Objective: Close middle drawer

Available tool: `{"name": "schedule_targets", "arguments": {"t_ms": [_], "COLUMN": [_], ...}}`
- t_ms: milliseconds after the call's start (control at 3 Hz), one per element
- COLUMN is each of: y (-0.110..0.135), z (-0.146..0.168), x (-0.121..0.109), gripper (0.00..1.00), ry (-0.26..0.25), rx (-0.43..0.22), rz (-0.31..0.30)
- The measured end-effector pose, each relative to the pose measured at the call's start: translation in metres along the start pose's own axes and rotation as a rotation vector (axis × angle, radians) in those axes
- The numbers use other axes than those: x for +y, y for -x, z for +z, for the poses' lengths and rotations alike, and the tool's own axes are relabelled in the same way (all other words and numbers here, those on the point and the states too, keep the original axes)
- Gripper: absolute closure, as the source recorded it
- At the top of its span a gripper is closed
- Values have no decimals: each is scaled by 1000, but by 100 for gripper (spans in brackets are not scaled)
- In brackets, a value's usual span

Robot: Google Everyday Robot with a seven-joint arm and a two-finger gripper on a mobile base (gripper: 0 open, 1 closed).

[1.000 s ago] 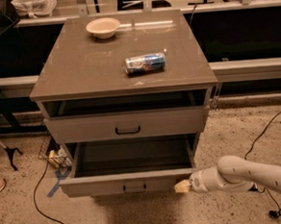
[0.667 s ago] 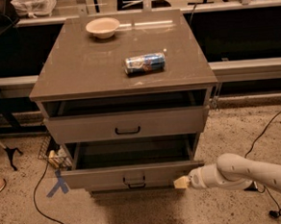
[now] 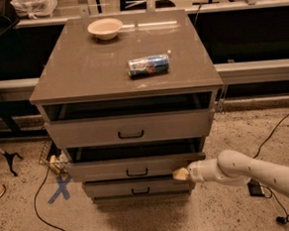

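The grey-taupe cabinet (image 3: pixel 82 77) fills the middle of the view, three drawers stacked below its top. The white arm (image 3: pixel 252 172) reaches in from 4 o'clock, low and nearly level. The top drawer (image 3: pixel 86 134) stands pulled out, a dark gap above its front. Under it, at 6 o'clock, the middle drawer (image 3: pixel 103 169) sits partly out, its front proud of the bottom drawer (image 3: pixel 110 189) and a shadowed strip open above it.

On the cabinet top, a pale bowl (image 3: pixel 105 28) rests at 12 o'clock and a blue-and-white can (image 3: pixel 148 65) lies on its side nearer the front.

The gripper (image 3: pixel 181 174) is at 5 o'clock, its tip against the right end of the middle drawer's front. It is clenched.

The push lands far off the handle's centre line, so the drawer may skew on its runners and bind before seating. The tip could also slide off the front's right end, leaving the drawer ajar.
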State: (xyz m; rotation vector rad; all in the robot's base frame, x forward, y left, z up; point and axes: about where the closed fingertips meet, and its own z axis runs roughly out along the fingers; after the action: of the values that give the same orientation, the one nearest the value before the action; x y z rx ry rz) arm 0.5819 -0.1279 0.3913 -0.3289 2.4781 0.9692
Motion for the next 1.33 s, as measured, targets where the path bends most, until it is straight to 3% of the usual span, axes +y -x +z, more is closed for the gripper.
{"name": "schedule_targets", "arguments": {"t_ms": [333,667,1000,1333], "y": [44,60,60,42], "z": [12,17,16,-6], "x": [6,10,10,7], "gripper": [100,100,100,100], "ry": [9,17,17,17], "rx": [-76,-105,-105,-137], "rz": [-29,-42,-41,-17]}}
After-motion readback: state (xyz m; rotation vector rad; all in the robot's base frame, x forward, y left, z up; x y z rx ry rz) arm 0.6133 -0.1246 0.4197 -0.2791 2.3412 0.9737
